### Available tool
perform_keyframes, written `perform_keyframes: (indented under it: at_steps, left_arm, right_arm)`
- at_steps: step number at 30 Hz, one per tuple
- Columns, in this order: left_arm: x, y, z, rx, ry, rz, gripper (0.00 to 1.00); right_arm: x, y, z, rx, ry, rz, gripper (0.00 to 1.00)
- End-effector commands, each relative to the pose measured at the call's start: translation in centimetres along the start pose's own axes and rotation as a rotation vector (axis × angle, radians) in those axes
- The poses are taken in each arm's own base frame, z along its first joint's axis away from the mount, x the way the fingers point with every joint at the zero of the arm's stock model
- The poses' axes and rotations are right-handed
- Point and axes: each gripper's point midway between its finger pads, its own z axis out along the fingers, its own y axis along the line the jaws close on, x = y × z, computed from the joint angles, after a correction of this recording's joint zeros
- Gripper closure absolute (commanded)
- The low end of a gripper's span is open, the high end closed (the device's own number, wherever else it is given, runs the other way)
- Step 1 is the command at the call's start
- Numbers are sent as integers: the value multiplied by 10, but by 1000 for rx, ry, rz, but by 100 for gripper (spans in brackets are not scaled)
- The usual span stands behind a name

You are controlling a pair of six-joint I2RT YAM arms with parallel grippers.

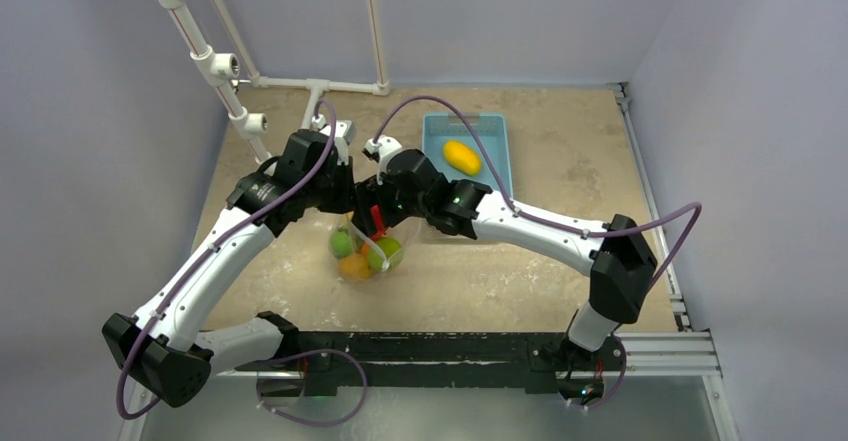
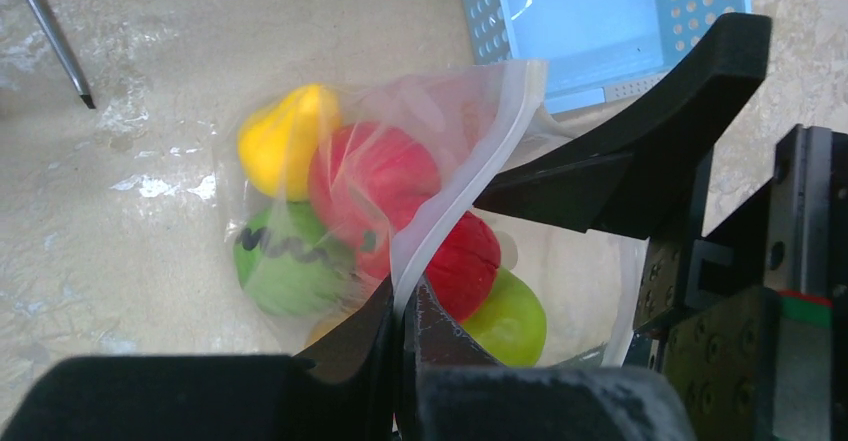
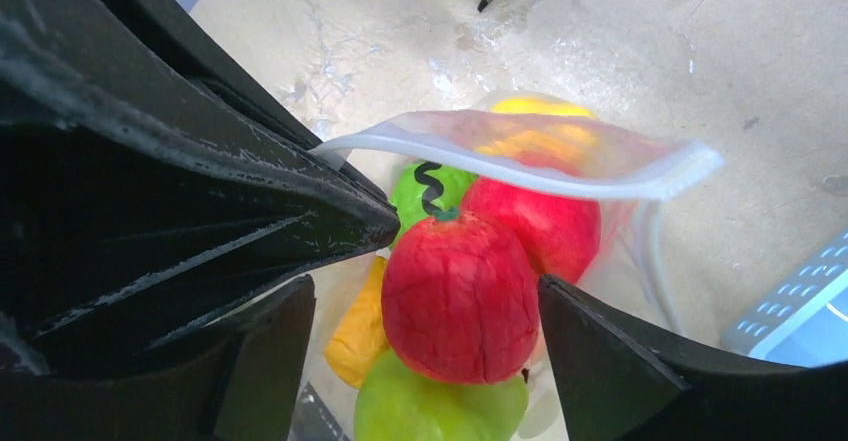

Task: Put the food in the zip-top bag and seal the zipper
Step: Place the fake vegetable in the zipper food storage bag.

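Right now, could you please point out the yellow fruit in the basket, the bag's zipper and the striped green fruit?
yellow fruit (image 1: 462,156), top external view, its middle.
zipper (image 3: 560,176), right wrist view, mid-length of the strip.
striped green fruit (image 2: 285,271), left wrist view, below its dark stripe.

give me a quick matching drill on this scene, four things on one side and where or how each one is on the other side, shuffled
Column one:
1. left hand
2. right hand
3. oval yellow fruit
4. striped green fruit

Column two:
a. lying in the blue basket
b. open, fingers either side of the red fruit
c. inside the zip-top bag
d. pinched shut on the zipper

Pairs: 1-d, 2-b, 3-a, 4-c
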Motion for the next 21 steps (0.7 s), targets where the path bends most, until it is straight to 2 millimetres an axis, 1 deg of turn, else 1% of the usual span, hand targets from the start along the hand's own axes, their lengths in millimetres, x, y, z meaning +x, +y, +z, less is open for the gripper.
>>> perform_keyframes:
  at_steps: [1,3,6,9,12,16,21]
  left_arm:
    - [-19,-8,-14,25,-71,-9,100]
    - [-18,-8,-14,24,-69,-9,100]
    - [-18,-8,-13,27,-68,-10,100]
    - [-17,-8,-12,27,-66,-12,100]
    - [-17,-8,-12,27,-66,-13,100]
    - [-17,-8,-11,25,-65,-14,100]
    - [-16,-8,-10,29,-63,-15,100]
  right_arm:
    - [-26,16,-9,-55,-92,23,13]
    - [-31,17,-13,-53,-108,30,7]
    - [-38,16,-22,-37,-128,36,5]
    - [-41,15,-33,-26,-132,55,5]
    - [-48,9,-43,16,-157,63,5]
    - [-52,0,-56,72,-168,68,7]
    - [-56,-22,-75,173,-190,90,10]
